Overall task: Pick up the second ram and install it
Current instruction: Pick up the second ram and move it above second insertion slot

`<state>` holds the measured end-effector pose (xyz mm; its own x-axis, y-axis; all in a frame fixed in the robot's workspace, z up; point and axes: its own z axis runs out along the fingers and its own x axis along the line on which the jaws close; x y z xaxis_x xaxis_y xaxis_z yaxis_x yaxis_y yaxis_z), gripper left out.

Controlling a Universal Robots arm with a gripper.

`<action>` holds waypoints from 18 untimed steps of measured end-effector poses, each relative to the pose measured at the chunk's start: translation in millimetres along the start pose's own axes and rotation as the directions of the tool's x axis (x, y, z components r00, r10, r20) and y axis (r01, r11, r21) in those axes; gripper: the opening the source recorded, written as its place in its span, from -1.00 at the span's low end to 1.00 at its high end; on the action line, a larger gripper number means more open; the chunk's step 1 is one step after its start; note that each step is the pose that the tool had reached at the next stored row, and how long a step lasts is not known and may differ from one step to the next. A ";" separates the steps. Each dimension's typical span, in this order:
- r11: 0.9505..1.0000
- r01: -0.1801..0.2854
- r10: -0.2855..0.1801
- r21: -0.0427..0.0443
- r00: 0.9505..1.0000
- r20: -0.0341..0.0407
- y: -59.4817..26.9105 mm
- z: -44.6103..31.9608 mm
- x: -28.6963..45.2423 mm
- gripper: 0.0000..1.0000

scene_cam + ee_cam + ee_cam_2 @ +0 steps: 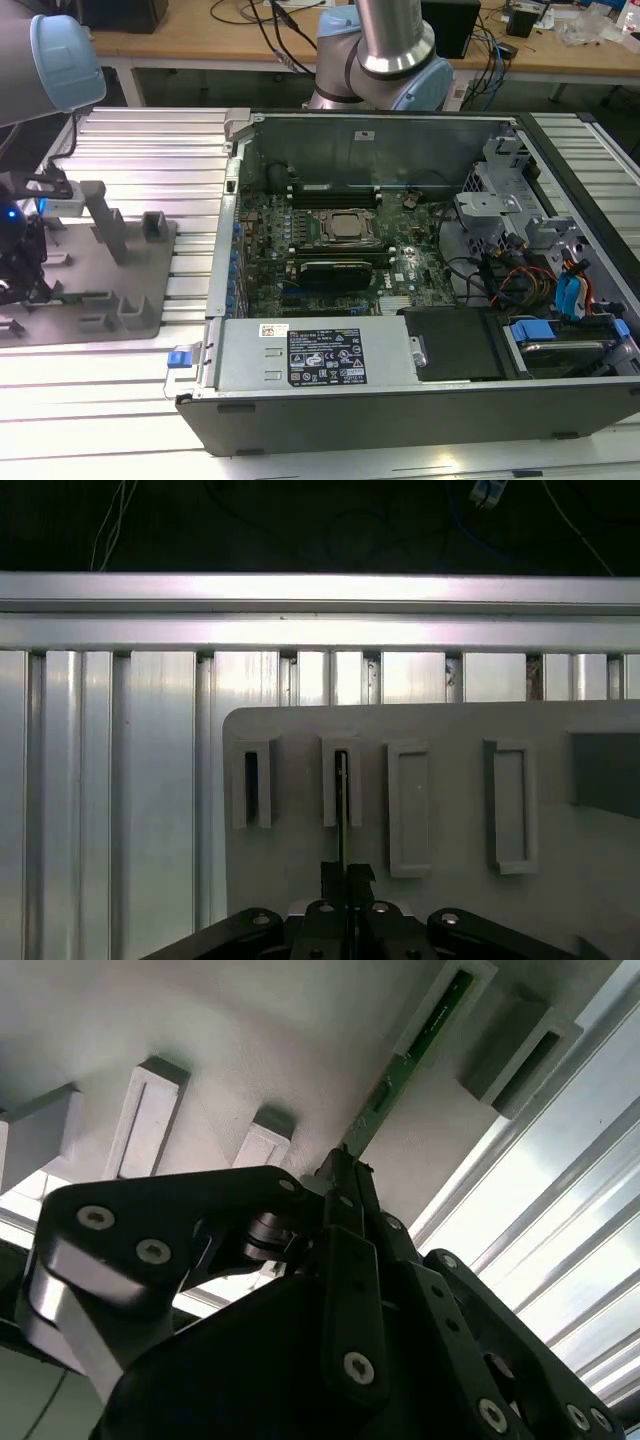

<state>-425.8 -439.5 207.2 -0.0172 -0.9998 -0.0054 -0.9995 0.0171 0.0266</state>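
**A:** What was the gripper (pixel 347 872) doing at that moment?

**B:** Its fingers were closed on the second ram (pixel 425 1035), pinching the board's flat faces near the middle of its length. The stick stood on its long edge in the grey holder tray (pixel 450 740). Each end sat in one of the tray's slotted posts (pixel 450 990).

**A:** And where was the machine it belonged in?

**B:** The open computer case (pixel 400 400) lay to the exterior view's right of the tray, just beside it.

**A:** How would you have judged the grasp?

**B:** It looked centred on the board's thickness, which matters. I judged the step to be the pick from the tray. Doing it well meant keeping the fingers square to the faces. It also meant drawing the stick along the line of its slot, with no twist or sideways lean. A board that thin would likely bind in the posts or flex if pulled at an angle.

**A:** What did the stick look like?

**B:** In the second wrist view it was a long, narrow green strip with some small parts on its face. In the first wrist view it was edge-on, a dark sliver running from the fingertips into a post.
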 end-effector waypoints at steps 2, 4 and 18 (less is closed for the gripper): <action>1.000 -0.022 0.022 0.000 1.000 0.001 -0.1 0.1 0.1 -0.81; 1.000 -0.007 0.007 0.000 1.000 0.000 0.0 0.1 0.1 -0.81; 1.000 0.020 -0.020 0.000 1.000 0.000 1.5 -60.7 -0.3 -0.81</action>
<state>-425.7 -439.5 267.8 0.0029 -1.0000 -0.0055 -0.9996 -0.0030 0.0266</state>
